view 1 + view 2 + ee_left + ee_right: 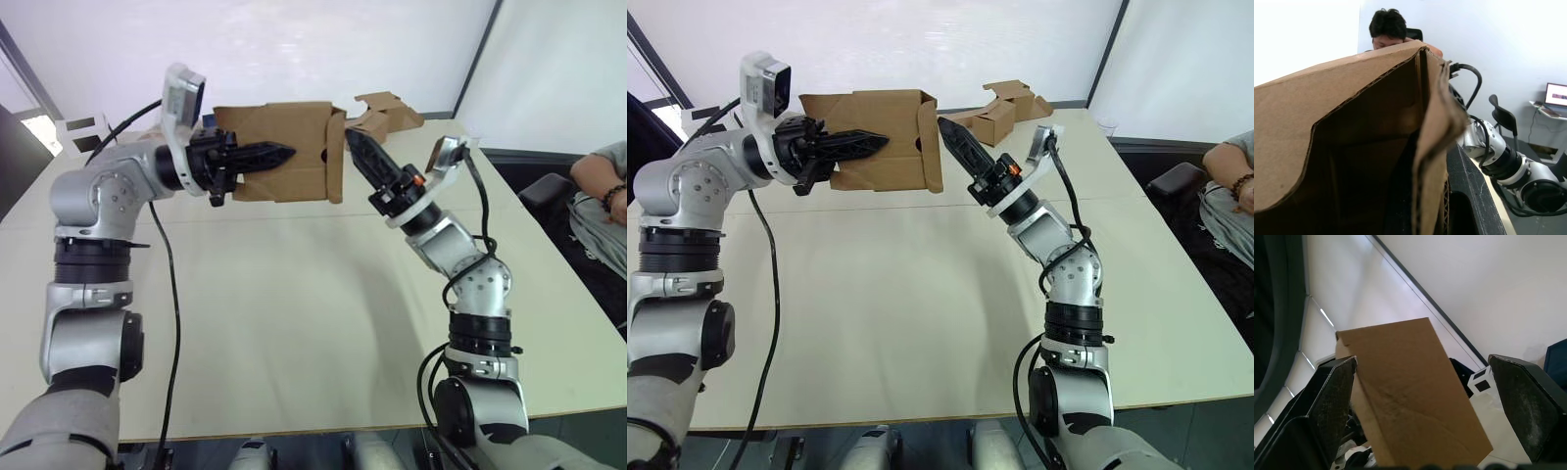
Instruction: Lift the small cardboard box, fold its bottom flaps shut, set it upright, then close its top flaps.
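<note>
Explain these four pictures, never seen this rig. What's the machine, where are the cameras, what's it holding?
It is a humanoid robot with two arms, each ending in a gripper of two black fingers. The two wide pictures come from a stereo camera on its head, looking down over a pale table. The other two come from cameras on the wrists, looking along each gripper's fingers.

The left gripper holds the small cardboard box up above the table, fingers shut on its wall. The right gripper is open beside the box's flap; whether it touches is unclear. A smaller brown box with loose cardboard pieces lies at the table's far edge. A person sits on the robot's right.
</note>
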Robot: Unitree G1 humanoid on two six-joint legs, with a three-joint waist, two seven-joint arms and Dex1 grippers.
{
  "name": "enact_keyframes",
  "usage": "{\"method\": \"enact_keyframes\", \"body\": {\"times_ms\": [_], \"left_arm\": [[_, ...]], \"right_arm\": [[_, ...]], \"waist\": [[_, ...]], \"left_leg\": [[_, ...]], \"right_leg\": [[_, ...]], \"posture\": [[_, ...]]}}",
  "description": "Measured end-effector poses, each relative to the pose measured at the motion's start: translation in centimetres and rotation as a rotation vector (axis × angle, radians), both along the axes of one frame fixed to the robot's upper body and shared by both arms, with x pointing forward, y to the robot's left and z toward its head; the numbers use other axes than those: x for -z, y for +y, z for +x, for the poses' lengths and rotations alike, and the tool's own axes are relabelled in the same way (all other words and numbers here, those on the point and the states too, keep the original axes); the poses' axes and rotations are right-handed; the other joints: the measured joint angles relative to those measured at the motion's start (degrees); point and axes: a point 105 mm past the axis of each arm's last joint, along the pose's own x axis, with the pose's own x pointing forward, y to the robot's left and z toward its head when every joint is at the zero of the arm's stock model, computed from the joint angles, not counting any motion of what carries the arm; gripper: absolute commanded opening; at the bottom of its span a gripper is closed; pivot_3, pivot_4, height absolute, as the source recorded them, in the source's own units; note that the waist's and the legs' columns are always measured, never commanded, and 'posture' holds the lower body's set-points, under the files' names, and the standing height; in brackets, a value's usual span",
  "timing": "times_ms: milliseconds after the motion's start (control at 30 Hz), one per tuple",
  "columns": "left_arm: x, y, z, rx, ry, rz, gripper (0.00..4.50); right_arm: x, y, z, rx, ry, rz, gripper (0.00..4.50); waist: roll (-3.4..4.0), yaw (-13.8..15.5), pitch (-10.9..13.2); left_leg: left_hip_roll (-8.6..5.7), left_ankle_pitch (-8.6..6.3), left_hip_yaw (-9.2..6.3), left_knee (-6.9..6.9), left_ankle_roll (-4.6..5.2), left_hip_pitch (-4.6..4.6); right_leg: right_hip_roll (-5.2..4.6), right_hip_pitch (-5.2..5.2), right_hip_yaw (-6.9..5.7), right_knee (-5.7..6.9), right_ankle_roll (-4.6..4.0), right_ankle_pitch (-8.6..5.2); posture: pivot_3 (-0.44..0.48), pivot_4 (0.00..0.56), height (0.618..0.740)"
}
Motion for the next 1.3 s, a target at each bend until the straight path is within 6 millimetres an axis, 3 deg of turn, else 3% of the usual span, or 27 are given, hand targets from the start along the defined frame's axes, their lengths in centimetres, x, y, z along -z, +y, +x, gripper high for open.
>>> {"method": "enact_keyframes", "body": {"times_ms": [767,1300], "left_arm": [[0.0,0.0,0.1,-0.008,0.002,-0.001,0.0],[0.0,-0.5,0.3,-0.006,-0.009,-0.032,0.0]], "right_arm": [[0.9,0.1,0.3,0.039,0.008,-0.027,4.48],[0.6,1.7,0.0,0.021,0.031,0.037,4.48]], "waist": [[0.0,0.0,0.0],[0.0,0.0,0.0]], "left_leg": [[0.0,-0.01,0.0,0.0,0.02,0.0],[0.0,0.01,-0.01,0.0,-0.02,0.0]], "right_leg": [[0.0,0.0,0.0,0.0,0.0,0.0],[0.0,-0.01,0.0,0.0,0.0,0.0]], "posture": [[0.0,0.15,0.74],[0.0,0.15,0.74]]}}
